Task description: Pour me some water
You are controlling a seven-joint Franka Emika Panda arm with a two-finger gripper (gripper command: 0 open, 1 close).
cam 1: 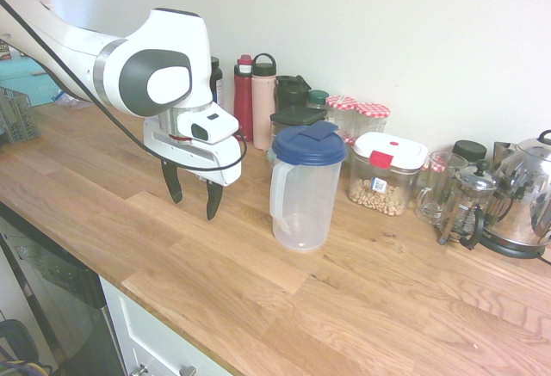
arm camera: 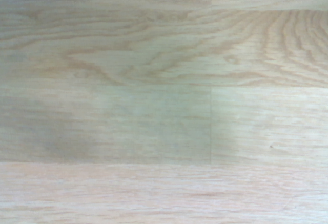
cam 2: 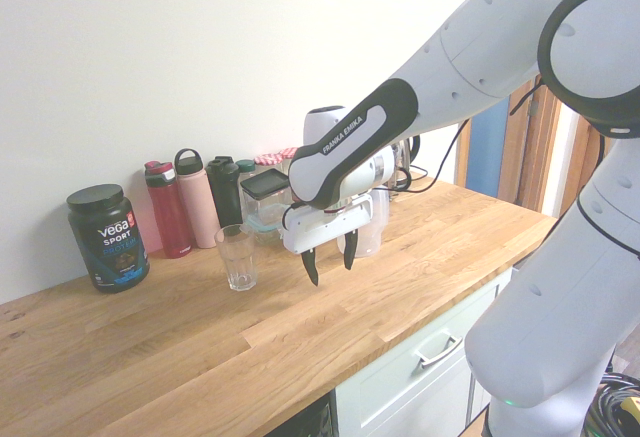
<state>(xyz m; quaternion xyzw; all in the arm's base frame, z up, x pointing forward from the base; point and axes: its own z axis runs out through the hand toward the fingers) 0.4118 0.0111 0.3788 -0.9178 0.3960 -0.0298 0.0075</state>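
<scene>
Pitcher (cam 1: 303, 188) upright, handle twd gripper (cam 1: 193, 194).

Opposed exterior cameras share the countertop (cam 1: 258, 307); wrist camera looks straight down, close.

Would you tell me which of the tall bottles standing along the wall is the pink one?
The pink bottle with the black loop lid; it stands between the dark red bottle and the black bottle.

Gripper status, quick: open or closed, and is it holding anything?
Gripper: open and empty, hanging above the wooden countertop, beside the clear plastic pitcher with the blue lid and not touching it.
</scene>
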